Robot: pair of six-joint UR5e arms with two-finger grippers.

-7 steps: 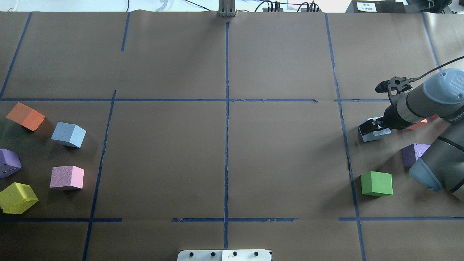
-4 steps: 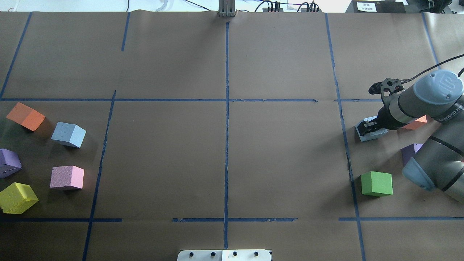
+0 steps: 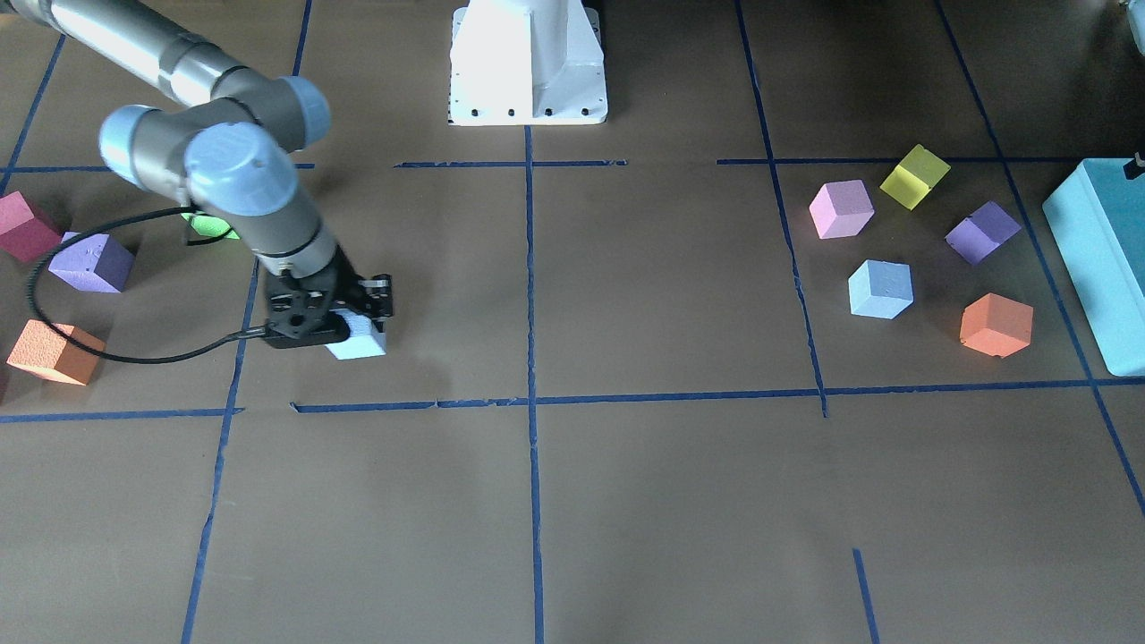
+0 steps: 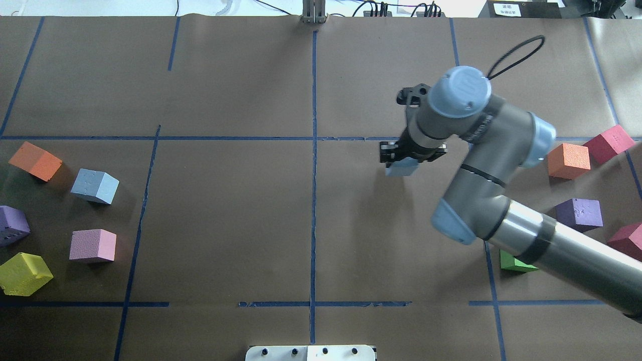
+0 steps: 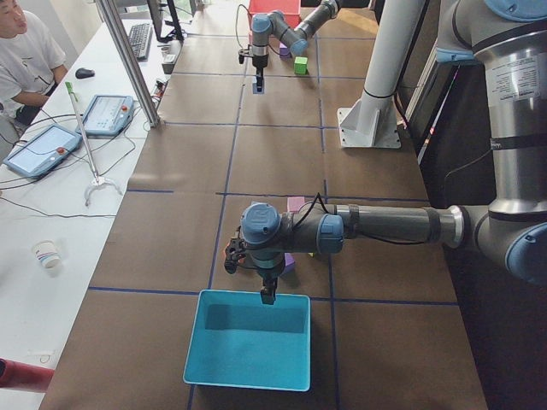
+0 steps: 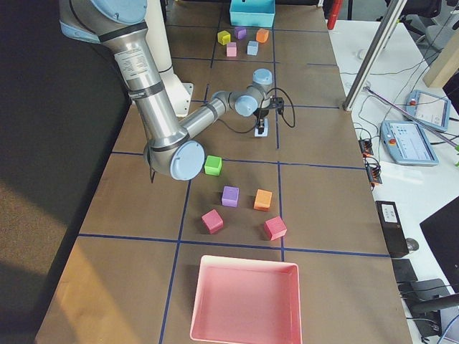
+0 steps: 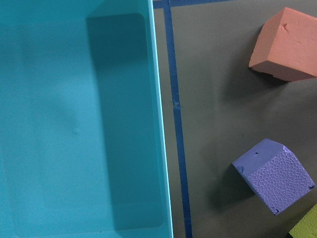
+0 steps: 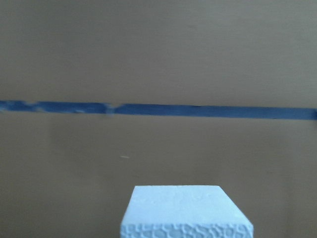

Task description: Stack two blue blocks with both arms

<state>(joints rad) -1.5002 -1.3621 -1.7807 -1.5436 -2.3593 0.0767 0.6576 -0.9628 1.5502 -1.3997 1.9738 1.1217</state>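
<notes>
My right gripper (image 4: 404, 161) is shut on one pale blue block (image 4: 401, 169) and holds it just right of the table's centre line. The front view shows the same gripper (image 3: 344, 326) and block (image 3: 360, 343), and the right wrist view shows the block's top (image 8: 185, 210) over bare paper. The other blue block (image 4: 95, 186) sits on the table at the far left, also seen in the front view (image 3: 880, 289). My left gripper (image 5: 268, 295) hangs over the teal box (image 5: 248, 376). I cannot tell whether it is open or shut.
Orange (image 4: 35, 160), purple (image 4: 12, 224), pink (image 4: 93, 245) and yellow (image 4: 24, 273) cubes surround the left blue block. Orange (image 4: 568, 160), red (image 4: 608, 144), purple (image 4: 579, 214) and green (image 4: 511, 263) cubes lie at the right. A pink tray (image 6: 247, 301) stands at the right end.
My right arm has carried the blue block from the right group of cubes leftward to near the table's centre line. The cubes at the left have not moved.
</notes>
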